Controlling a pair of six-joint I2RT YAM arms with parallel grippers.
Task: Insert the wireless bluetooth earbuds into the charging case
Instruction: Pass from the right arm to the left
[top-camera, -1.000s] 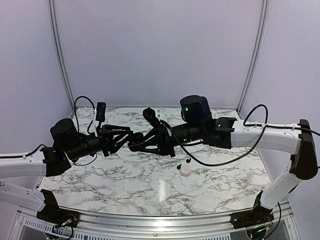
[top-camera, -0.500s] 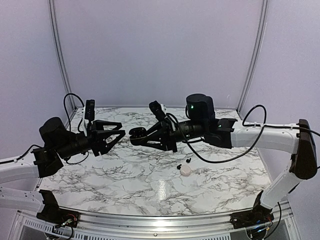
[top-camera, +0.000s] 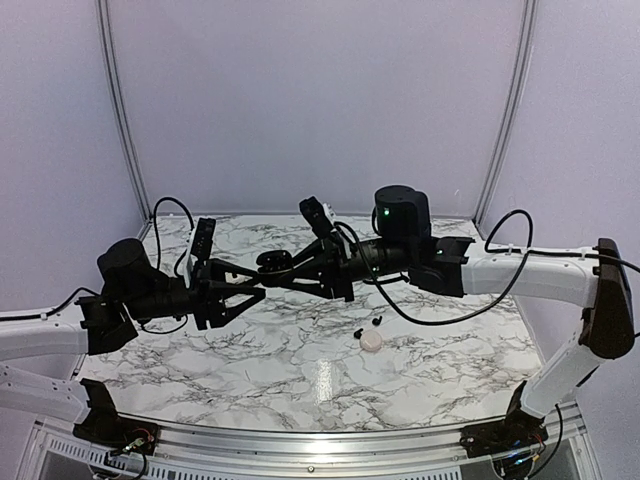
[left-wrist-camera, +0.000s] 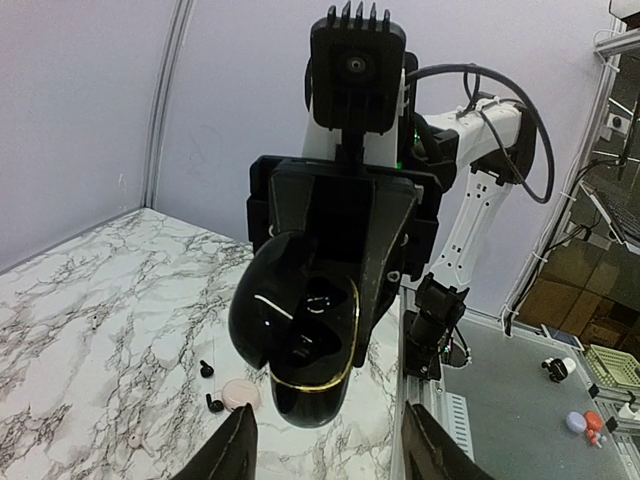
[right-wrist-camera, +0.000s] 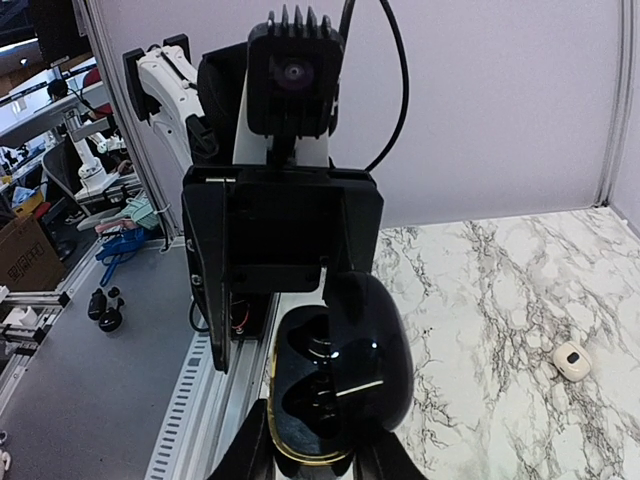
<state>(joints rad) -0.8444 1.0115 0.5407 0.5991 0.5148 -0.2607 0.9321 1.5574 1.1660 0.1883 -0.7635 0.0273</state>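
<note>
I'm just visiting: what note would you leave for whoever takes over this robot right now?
Right gripper: shut on the open black charging case, held above the table.
Left gripper: open, empty, facing the case.
On the table: two black earbuds beside a white round piece.
Done: case up and open. Left: buds into the case; whether any is in already, I cannot tell.

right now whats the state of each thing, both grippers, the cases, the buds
black charging case: open, lid up, held above the table
right gripper: shut on the black charging case
left gripper: open, empty, facing the case
white case: lying on the table, looks shut
black earbuds: loose on the table, outside both cases
</note>
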